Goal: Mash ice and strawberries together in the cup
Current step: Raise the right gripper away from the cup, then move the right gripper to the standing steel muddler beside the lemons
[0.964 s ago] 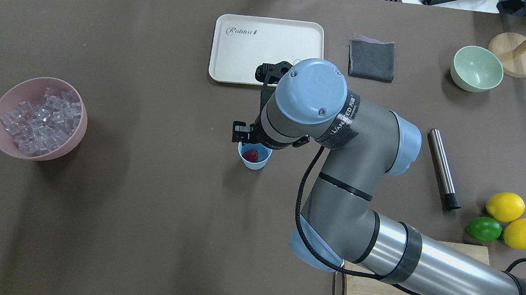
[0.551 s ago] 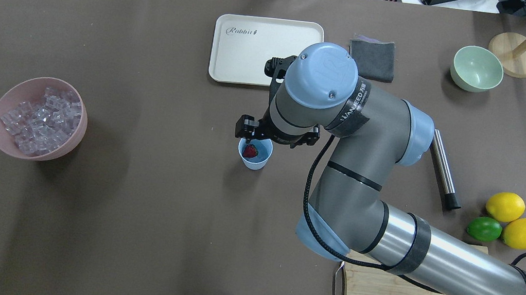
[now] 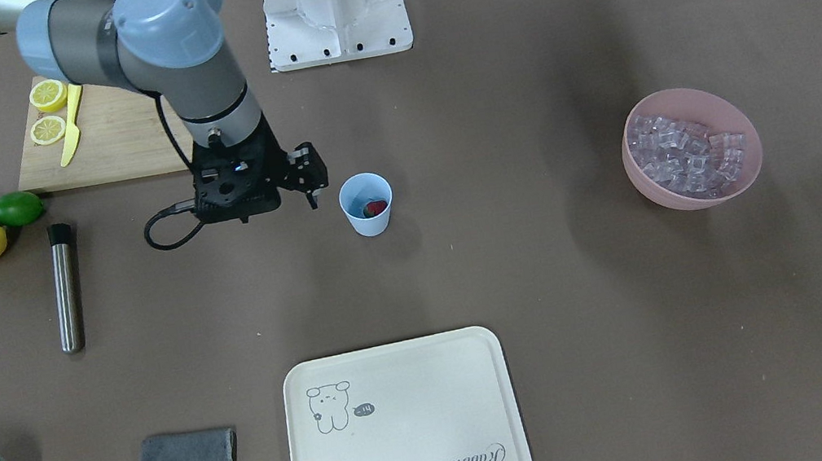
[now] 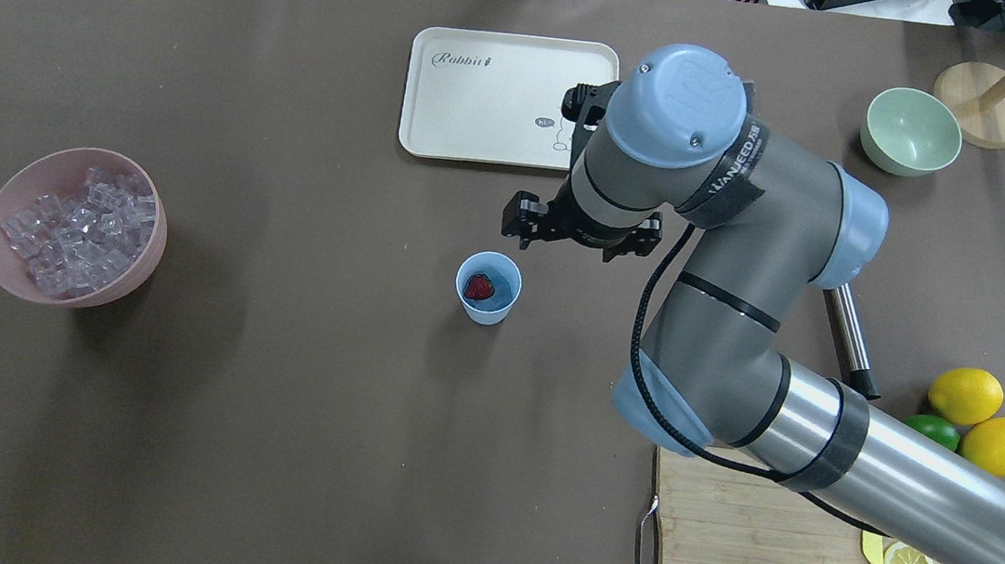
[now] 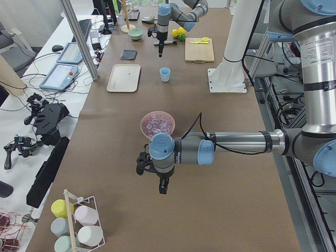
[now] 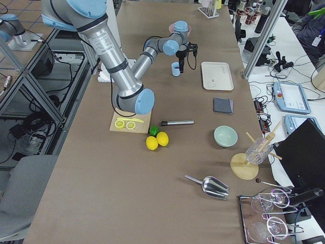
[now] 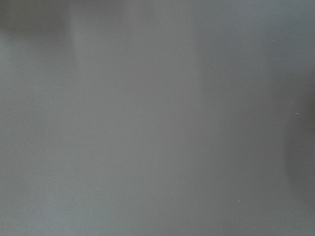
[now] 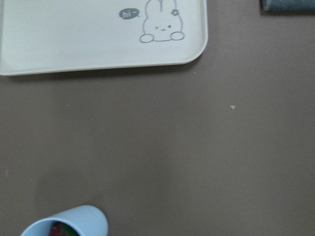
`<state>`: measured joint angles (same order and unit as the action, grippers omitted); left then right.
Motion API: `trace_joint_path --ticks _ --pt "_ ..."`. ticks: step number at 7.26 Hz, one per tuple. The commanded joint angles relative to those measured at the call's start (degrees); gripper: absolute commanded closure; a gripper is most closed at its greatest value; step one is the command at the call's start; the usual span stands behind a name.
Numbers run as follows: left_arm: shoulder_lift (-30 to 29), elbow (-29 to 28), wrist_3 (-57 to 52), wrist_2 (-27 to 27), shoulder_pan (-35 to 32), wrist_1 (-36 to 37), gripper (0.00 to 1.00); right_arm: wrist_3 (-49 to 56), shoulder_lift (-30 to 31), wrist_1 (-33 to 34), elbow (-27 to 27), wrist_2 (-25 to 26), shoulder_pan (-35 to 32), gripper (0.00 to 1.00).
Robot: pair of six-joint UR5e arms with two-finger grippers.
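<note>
The cup (image 4: 489,315) stands upright on the brown table (image 4: 265,407), and the strawberry (image 4: 478,288) lies inside it on the bottom. Closest to the cup is the right gripper (image 3: 258,201). It hangs above the table just off the cup's far right side, higher than the rim and not touching it. It points down with its jaws spread wide and nothing between them. Farther out, beyond the cup, the cream tray (image 4: 482,121) lies flat with its printed cartoon animal. Right of the cup, past the arm, a steel rod (image 3: 65,289) lies on the table. Well to the cup's left sits the pink bowl (image 4: 142,267) with the ice (image 4: 78,233) heaped in it. Farthest from the cup, past the bowl, the left gripper (image 5: 160,185) hangs over bare table. Only the side view catches it, so whether its jaws are apart or closed cannot be told.
</note>
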<state>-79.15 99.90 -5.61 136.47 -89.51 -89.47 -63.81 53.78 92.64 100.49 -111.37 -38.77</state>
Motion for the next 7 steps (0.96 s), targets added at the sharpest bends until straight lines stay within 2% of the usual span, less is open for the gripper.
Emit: trace_joint_path --ticks 1,3,7 --pt "-0.48 0.29 -0.11 -0.42 0.04 1.58 0.01 14.79 7.09 -0.26 0.68 -2.34 -5.94 0.00" --pt "-0.48 0.56 -0.19 -0.33 0.04 1.32 0.01 20.38 10.97 -0.18 0.24 -9.10 -11.04 0.00" --pt "0.14 0.38 -0.37 -0.42 -0.31 1.14 0.01 26.26 11.96 -0.18 -10.89 -11.68 -14.40 0.00"
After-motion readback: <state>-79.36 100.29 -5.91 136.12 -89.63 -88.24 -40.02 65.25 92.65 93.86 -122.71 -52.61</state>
